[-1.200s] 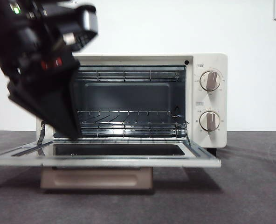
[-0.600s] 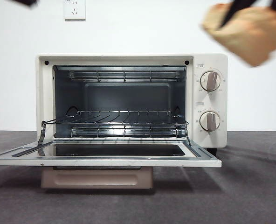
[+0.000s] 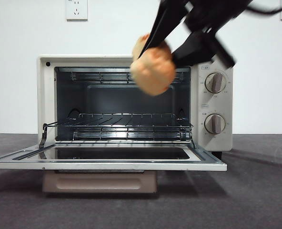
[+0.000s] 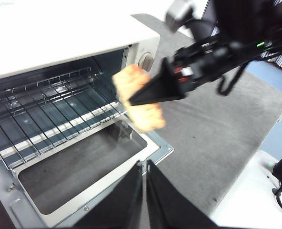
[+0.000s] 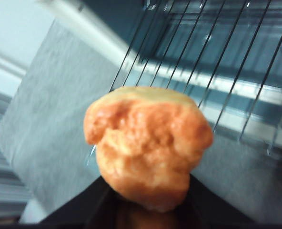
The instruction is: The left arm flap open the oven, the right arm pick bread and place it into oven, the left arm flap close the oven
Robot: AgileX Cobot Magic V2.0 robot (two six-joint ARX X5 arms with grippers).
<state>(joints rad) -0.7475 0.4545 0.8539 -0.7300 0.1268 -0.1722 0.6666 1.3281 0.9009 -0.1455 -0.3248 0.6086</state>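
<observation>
The cream-white oven (image 3: 216, 62) stands with its glass door (image 3: 107, 165) folded flat toward the front, and its wire rack (image 3: 126, 126) is bare. The golden-orange bread (image 3: 153, 71) hangs in the air before the upper right of the oven opening, above the door. My right gripper (image 3: 156, 59) comes down from the top right and is shut on the bread (image 5: 148, 143). The left wrist view shows the bread (image 4: 140, 102) over the door's right end, near the rack (image 4: 50, 109). My left gripper (image 4: 144, 167) is held back in front of the door, shut and empty.
Two grey-brown knobs (image 3: 214, 82) sit on the oven's right panel. The open door juts out over the dark table (image 3: 255, 191). A wall socket (image 3: 76, 9) is behind the oven. A white surface (image 4: 246, 195) lies beyond the table's edge.
The left arm has pulled up and out of the front view. The right gripper has carried the bread from the upper right corner leftward and down, to in front of the oven opening.
</observation>
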